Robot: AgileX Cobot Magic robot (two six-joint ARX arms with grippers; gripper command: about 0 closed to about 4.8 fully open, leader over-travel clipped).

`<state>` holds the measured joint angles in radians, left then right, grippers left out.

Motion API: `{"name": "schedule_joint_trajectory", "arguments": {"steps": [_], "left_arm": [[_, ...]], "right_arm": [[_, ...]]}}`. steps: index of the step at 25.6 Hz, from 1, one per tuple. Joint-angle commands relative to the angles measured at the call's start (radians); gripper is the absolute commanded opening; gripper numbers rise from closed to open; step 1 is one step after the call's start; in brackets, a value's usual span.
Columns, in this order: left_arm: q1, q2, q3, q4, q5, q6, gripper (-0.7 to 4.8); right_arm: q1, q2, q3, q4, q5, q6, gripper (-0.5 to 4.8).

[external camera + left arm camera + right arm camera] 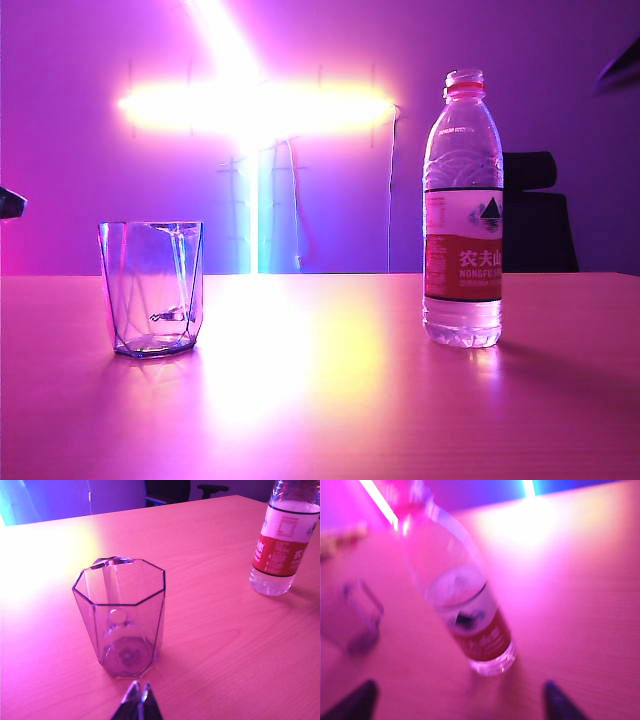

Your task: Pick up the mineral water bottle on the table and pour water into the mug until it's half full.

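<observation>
Your mineral water bottle (463, 215) stands upright on the pink-lit bench (320, 400), cap off, well apart from the mug (151, 289). The mug, a clear faceted glass, sits upright to the bottle's left in the exterior view. Your left tool (138, 695) hovers just beside the mug, its fingertips pressed together on nothing. Your right tool (460, 700) hangs above the bench near the bottle's base, spread wide, holding nothing, the bottle just ahead of its gap.
</observation>
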<state>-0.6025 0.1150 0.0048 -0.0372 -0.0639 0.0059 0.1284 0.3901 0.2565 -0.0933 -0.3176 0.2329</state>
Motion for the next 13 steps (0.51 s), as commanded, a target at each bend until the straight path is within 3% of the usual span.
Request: {"name": "schedule_joint_trajectory", "arguments": {"steps": [1, 3, 6, 13], "left_arm": [[-0.002, 0.000, 0.004, 0.013, -0.002, -0.003, -0.02], [-0.002, 0.000, 0.004, 0.013, -0.002, -0.003, -0.02], [-0.002, 0.000, 0.004, 0.013, -0.003, -0.003, -0.02], [-0.002, 0.000, 0.004, 0.013, -0.003, -0.003, -0.02]], "right_arm": [[0.084, 0.127, 0.005, 0.168, -0.006, -0.112, 4.79], [0.143, 0.212, 0.003, 0.269, 0.025, -0.114, 4.79], [0.271, 0.432, 0.003, 0.494, 0.179, -0.188, 4.79], [0.301, 0.731, 0.003, 0.784, 0.322, -0.188, 4.79]]}}
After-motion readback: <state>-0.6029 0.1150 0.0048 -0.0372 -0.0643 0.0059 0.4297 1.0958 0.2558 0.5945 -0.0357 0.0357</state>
